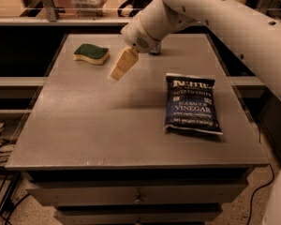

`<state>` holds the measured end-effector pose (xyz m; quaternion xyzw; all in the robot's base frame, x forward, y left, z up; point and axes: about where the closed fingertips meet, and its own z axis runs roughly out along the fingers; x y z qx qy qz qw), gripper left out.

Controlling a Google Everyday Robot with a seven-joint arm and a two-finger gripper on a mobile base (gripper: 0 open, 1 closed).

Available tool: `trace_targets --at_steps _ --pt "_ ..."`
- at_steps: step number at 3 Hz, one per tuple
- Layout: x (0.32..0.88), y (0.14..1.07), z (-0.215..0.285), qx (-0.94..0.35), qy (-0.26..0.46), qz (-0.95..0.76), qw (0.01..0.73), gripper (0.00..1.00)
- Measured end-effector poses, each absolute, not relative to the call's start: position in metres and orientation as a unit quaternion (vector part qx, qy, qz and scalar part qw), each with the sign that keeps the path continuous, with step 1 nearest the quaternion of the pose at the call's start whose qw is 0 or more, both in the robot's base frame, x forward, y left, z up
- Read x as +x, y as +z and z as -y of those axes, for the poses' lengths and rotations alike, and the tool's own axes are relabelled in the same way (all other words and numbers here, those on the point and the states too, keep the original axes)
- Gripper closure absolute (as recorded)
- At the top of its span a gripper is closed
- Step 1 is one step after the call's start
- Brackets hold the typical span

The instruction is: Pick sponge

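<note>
The sponge point(91, 53), dark green on top with pale yellow foam below, lies flat on the grey table point(98, 125) at its far left. My gripper point(117, 73), a pale-yellow blocky piece at the end of the white arm point(154, 20), hangs over the table just right of the sponge and a little nearer. It points down and to the left. It is apart from the sponge and holds nothing I can see.
A dark blue chip bag point(192, 103) lies flat on the right half of the table. The white arm reaches in from the upper right. A small dark object point(154, 52) stands at the back behind the arm. Shelves and cables surround the table.
</note>
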<state>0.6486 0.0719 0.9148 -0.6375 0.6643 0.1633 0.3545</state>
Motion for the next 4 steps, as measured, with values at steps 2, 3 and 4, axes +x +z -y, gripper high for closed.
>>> trace_targets --at_steps 2,3,4 --pt "0.687 0.879 -0.107 -0.561 0.254 -0.674 0.409 0.00" --pt "0.713 0.871 -0.125 -0.525 0.283 -0.674 0.435 0.00" --pt "0.731 0.867 -0.139 -0.508 0.297 -0.673 0.448 0.00"
